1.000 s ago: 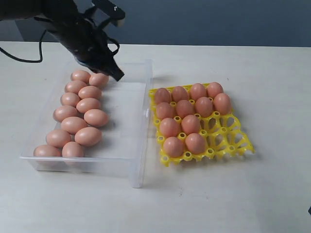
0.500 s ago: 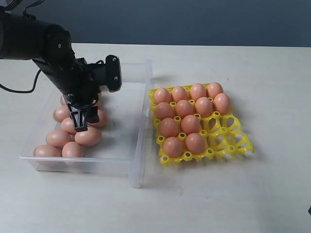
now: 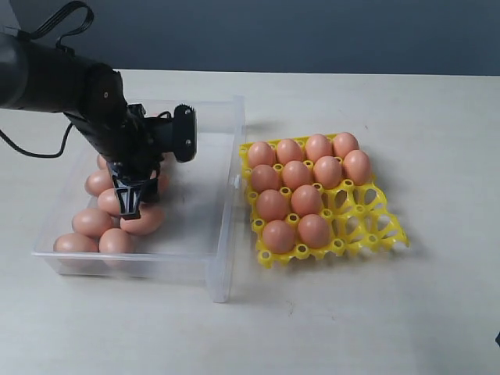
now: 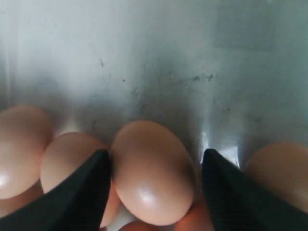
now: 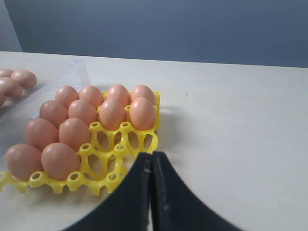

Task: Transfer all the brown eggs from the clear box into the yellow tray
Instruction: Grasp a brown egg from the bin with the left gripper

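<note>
Left arm [image 3: 62, 86] reaches down into the box [image 3: 199, 195], on the left of the exterior view. Left gripper [image 3: 129, 205] hangs low among the eggs [image 3: 94, 223] there, tips pointing down.

Left wrist view: jaws stand wide and straddle one egg [image 4: 153, 173]. One of the fingers [image 4: 79, 192] sits right at that egg's side, though contact cannot be told. The other finger shows a clear gap. No clamp on it. More eggs lie close on both sides of this one, touching or nearly so.

Box eggs are bunched along its left side in the exterior view, and the arm covers several. Those in plain sight lie on their sides, packed against each other near the front corner.

The tray [image 3: 361, 209] sits on the table [image 3: 391, 312] just right of the box, slightly askew. It holds twelve eggs, each upright in a cup. The two far rows are full. The two near rows have eggs only in the two cups nearest the box, and the other four cups are open.

Right wrist view: right gripper [image 5: 151, 166] is pressed closed, tips together with nothing between, hovering near the tray on its side away from the box.
</note>
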`<state>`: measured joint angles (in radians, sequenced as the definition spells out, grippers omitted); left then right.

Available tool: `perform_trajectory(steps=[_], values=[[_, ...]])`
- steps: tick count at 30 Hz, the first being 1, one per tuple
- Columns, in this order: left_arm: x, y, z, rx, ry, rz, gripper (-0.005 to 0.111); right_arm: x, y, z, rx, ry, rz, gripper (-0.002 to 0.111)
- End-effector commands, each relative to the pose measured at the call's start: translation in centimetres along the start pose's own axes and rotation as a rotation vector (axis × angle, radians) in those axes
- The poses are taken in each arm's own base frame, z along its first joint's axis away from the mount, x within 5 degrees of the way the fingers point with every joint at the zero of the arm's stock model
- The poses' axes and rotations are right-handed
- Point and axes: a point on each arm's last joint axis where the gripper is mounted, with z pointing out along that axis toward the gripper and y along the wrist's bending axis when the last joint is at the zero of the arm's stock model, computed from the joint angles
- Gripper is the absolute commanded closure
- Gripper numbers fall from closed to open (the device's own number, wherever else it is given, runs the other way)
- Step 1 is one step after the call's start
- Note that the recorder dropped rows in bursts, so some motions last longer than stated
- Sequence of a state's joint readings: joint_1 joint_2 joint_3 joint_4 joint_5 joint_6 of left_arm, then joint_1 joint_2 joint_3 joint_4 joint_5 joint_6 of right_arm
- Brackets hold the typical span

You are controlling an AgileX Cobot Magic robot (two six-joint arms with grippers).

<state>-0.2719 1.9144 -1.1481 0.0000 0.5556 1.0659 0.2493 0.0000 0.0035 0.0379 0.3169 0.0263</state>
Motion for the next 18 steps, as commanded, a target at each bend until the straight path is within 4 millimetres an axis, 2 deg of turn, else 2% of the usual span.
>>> perform_trajectory(steps=[1,9,12,15,18], values=[[0.24,-0.43,-0.01,0.046,0.025,0.024,0.053,-0.22,0.01,-0.04,-0.001,-0.015,-0.003,0.107],[-0.04,-0.27,0.00,0.028,-0.006,-0.026,0.056,-0.22,0.01,-0.04,-0.001,-0.015,-0.003,0.107],[-0.11,-0.31,0.00,0.033,-0.012,-0.051,0.069,-0.22,0.01,-0.04,-0.001,-0.015,-0.003,0.107],[-0.14,-0.28,0.00,0.029,-0.016,-0.059,0.091,-0.22,0.01,-0.04,-0.001,-0.015,-0.003,0.107],[-0.14,-0.23,-0.07,0.024,-0.016,-0.055,0.107,-0.22,0.01,-0.04,-0.001,-0.015,-0.003,0.107]])
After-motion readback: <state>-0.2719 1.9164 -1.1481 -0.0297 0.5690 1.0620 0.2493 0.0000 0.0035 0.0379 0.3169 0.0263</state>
